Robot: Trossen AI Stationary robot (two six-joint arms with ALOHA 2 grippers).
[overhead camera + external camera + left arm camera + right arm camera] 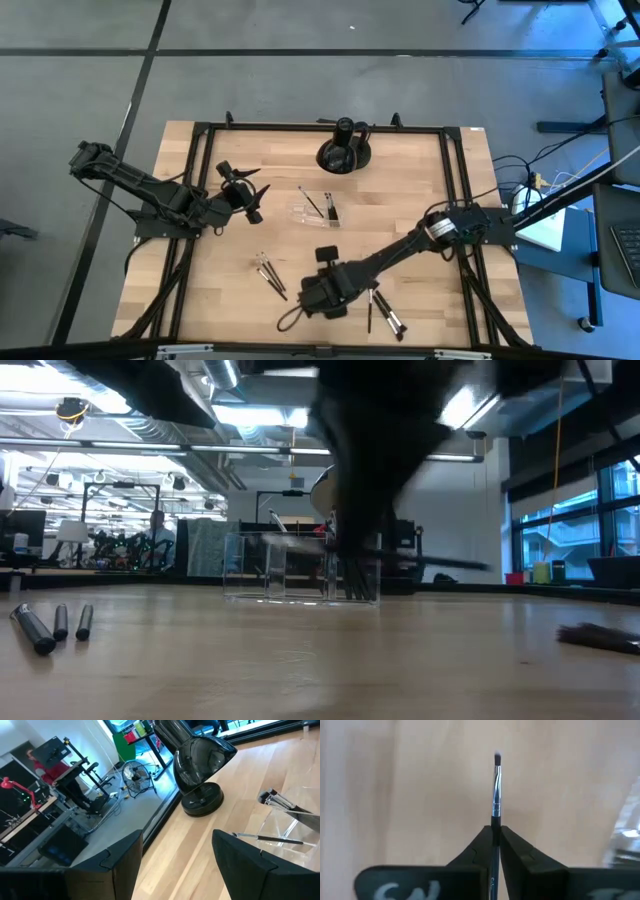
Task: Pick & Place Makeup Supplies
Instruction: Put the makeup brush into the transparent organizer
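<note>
My right end effector [495, 837] pinches a thin makeup brush [496, 790] above the tabletop [420, 190]; my left end effector [175, 865] waits, spread.

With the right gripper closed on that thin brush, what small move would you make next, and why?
Probably lift the right gripper straight up a little. Its fingers are shut on a makeup brush with a silver ferrule, low over the wooden table, and the clear organiser tray lies farther back. Rising first should clear the other brushes nearby. The left gripper waits open beside the tray.
</note>
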